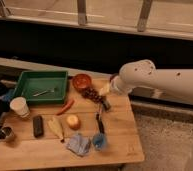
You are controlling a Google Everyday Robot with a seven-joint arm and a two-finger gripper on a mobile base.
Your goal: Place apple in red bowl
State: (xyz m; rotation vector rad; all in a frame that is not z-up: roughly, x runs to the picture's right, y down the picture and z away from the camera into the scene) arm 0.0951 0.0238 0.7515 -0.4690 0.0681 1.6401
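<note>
Fingers [104, 103] near red bowl [82, 81] | apple [73, 121] on table [121, 136] (well apart)

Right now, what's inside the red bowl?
In the red bowl only its brownish inside shows; the near wall hides a sliver of the floor. The apple sits on the table, outside it. The claw hangs beside the bowl, on the arm's side.

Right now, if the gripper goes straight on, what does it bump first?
Probably the dark clump beside the red bowl: the gripper, high over the back part of the table, points toward it. The red bowl comes next. Depth is unclear, so it may pass above.
</note>
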